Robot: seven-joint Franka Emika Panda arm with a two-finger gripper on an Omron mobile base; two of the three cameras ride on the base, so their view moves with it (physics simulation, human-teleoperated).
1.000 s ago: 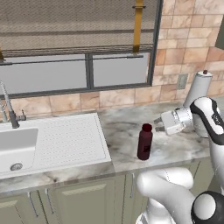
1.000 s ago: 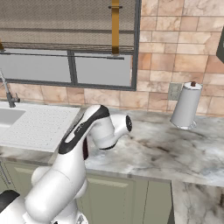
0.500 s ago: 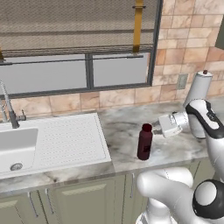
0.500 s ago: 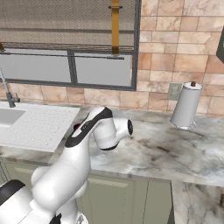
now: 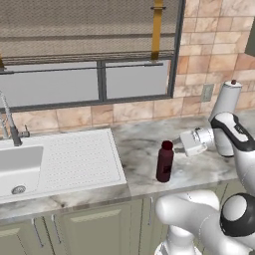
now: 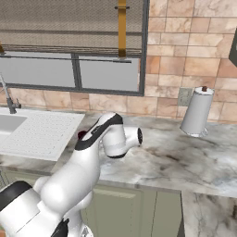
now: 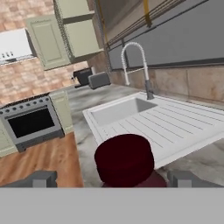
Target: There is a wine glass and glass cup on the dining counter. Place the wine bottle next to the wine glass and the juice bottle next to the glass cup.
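Dark red, with no label I can read, the juice bottle (image 5: 165, 161) stands on the marble counter (image 5: 144, 144) beside the sink (image 5: 20, 167), my bent arm's jaws spread wide, level with its cap (image 7: 124, 159).

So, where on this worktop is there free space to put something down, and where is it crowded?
Bare marble lies between the juice bottle and the paper towel roll, and along the back wall behind the bottle. The ribbed drainboard beside the sink is also free. It is crowded right around the bottle, where the open gripper comes in.
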